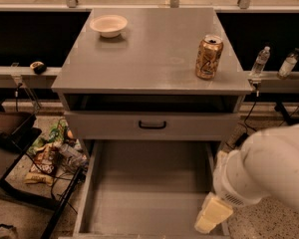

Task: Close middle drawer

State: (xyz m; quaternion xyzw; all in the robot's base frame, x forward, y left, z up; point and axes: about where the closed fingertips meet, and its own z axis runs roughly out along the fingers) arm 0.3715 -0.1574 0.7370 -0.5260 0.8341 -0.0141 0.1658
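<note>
Middle drawer [149, 193] stands pulled well out beneath the front edge of the counter [154, 63], grey box open and bare, its front panel cut off at the bottom of the view. The drawer above [152, 125] sits flush under the counter. Gripper [213, 214] hangs low below the counter's front right corner, at the open drawer's right wall near its front end; it is open. The arm [269, 168] reaches in from the right. A can [209, 57] stands near the counter's right edge and a bowl [108, 25] near the back left corner. Judged progress: closing not begun. Contact with the front panel and the whole push inward remain.
</note>
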